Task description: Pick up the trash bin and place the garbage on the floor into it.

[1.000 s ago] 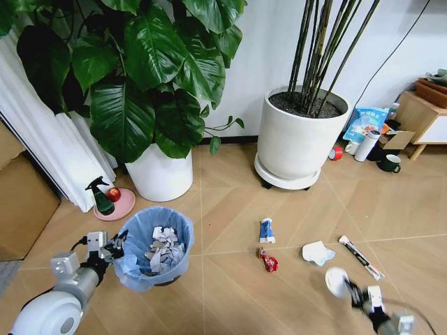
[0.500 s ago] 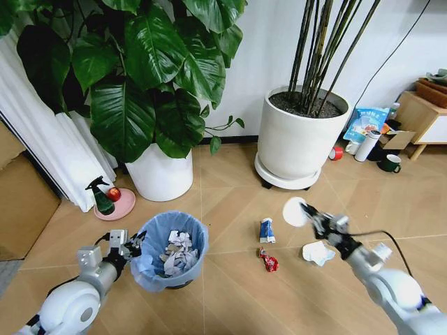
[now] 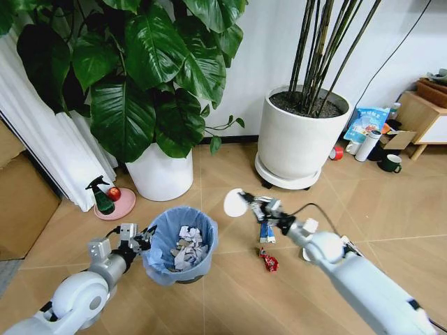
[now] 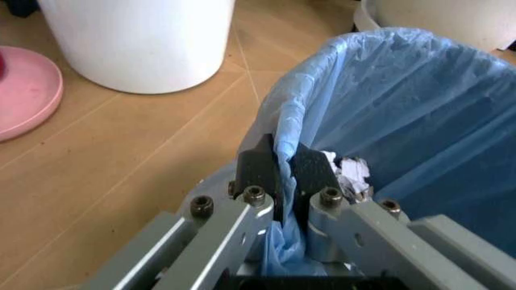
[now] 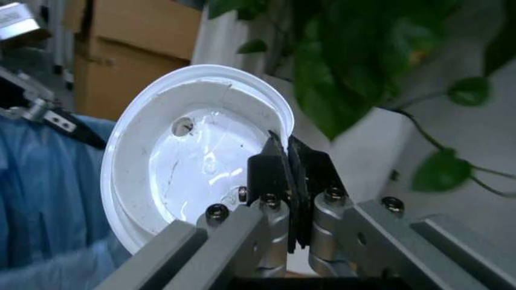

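my left gripper (image 3: 140, 238) is pinched together on the rim of the trash bin (image 3: 180, 246), the fingers (image 4: 260, 171) clamping the blue bag liner where it folds over the edge, and the bin hangs tilted at my lower left with paper scraps (image 3: 186, 250) already inside. my right gripper (image 3: 253, 204) is clamped on the edge of the white round bowl (image 3: 235, 202), holding it in the air just beside the bin's far rim and not yet over the opening. to do this step well, i judge that the bowl must be carried fully over the mouth before the fingers part, and the bin held steady with its opening turned toward the bowl, since the bowl is wide and could glance off the rim. still on the floor past the bin lie the red wrapper (image 3: 268, 262), the blue-white packet (image 3: 266, 231) and a white tissue, partly hidden behind my right arm. farther off stand the green spray bottle (image 3: 103, 197) on its pink dish (image 3: 117, 204), the two white plant pots (image 3: 160, 174) and the broad leaves above, none of them crossing the path to the bin.
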Tool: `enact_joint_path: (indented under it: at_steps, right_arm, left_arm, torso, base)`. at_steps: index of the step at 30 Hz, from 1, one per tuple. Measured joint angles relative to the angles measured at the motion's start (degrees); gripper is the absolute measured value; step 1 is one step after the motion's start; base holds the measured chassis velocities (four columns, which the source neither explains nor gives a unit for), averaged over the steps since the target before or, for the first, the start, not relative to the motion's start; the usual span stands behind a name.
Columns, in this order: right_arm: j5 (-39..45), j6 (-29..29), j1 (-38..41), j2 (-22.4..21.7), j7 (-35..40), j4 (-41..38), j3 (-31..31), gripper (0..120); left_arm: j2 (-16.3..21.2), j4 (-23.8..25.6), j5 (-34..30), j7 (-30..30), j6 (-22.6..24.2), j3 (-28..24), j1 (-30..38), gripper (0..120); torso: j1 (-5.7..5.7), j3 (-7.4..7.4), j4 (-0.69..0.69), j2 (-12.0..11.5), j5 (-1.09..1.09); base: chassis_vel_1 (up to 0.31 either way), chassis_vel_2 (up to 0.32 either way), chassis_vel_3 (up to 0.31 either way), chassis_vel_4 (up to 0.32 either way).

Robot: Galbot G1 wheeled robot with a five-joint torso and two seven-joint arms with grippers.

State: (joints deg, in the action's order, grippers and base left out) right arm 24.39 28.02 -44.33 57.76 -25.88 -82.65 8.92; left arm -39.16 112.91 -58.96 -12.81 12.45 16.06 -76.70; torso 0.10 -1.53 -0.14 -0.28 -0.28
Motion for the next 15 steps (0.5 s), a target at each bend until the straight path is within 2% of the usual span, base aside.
enact_joint_path:
  at_steps: [3,8,10,12,15]
  right_arm:
    - [-0.41,0.89,4.16,2.77,-0.25,2.15,4.22,0]
    - [-0.23,1.1,7.03,4.9,-1.86,3.8,7.15,0]
    - [2.12,0.88,10.13,6.01,-3.36,4.85,11.35,0]
    - [3.11,0.37,11.11,5.99,-3.67,4.89,12.81,0]
    - [8.17,-3.88,13.83,3.74,-5.49,3.99,17.66,4]
  left_arm:
    - [0.02,-0.39,-0.21,0.27,-0.08,-0.9,0.62,0]
    - [0.07,-0.65,-0.28,0.48,-0.1,-1.64,0.83,0]
    - [0.1,-0.7,-0.3,0.55,-0.1,-2.22,1.33,0]
    - [0.09,-0.7,-0.37,0.56,-0.11,-2.3,1.53,0]
    - [0.14,-0.67,-0.59,0.56,-0.11,-2.32,1.81,0]
  torso:
    - [0.0,0.0,0.0,0.0,0.0]
    - [-0.01,0.0,0.01,0.0,-0.01]
    - [-0.01,0.0,0.01,0.0,0.0]
    - [-0.01,0.0,0.0,0.0,-0.01]
    - [-0.01,0.0,0.01,0.0,0.01]
  base:
    - [0.0,0.0,0.0,0.0]
    - [0.0,0.0,0.0,0.0]
    - [0.0,0.0,0.0,0.0]
    - [0.0,0.0,0.0,0.0]
    - [0.0,0.0,0.0,0.0]
